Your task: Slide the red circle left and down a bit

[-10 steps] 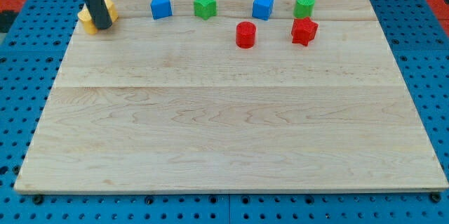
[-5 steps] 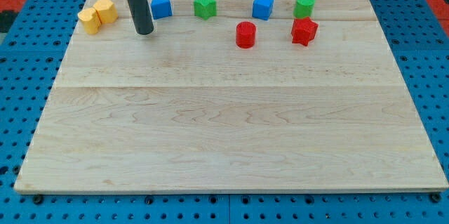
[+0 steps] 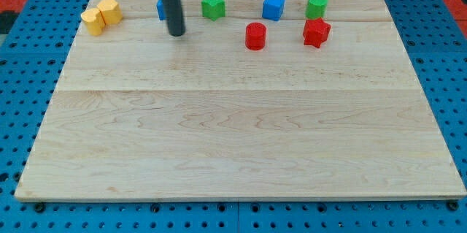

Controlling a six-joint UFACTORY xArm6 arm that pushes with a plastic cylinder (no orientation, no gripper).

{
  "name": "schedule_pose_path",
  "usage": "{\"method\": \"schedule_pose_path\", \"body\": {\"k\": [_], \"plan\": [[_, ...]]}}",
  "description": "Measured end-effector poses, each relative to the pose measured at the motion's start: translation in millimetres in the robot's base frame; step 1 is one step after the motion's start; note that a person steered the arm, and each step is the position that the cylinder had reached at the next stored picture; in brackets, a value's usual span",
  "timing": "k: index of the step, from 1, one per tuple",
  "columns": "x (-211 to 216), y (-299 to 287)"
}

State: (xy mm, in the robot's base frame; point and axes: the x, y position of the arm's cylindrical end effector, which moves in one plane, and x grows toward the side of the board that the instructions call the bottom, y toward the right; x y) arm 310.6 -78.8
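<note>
The red circle (image 3: 255,36) is a short red cylinder standing on the wooden board (image 3: 241,131) near the view's top, right of centre. My tip (image 3: 176,33) is on the board well to the circle's left, at about the same height in the view. The dark rod rises from it and hides most of a blue block (image 3: 160,8) behind it. Tip and red circle are apart.
A red star-like block (image 3: 316,33) sits right of the circle. A green block (image 3: 213,5), a blue cube (image 3: 273,6) and a green cylinder (image 3: 317,5) line the top edge. Two yellow blocks (image 3: 101,16) touch at the top left.
My tip has moved steadily to the right, from the yellow blocks to just below the blue block at the top left. No block has visibly moved.
</note>
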Motion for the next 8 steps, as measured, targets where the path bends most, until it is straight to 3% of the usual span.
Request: {"method": "schedule_pose_path", "body": {"k": [1, 2, 3, 4, 5, 6, 7, 8], "plan": [[0, 55], [-11, 62], [-27, 111], [9, 151], [58, 74], [43, 79], [-4, 88], [10, 19]]}}
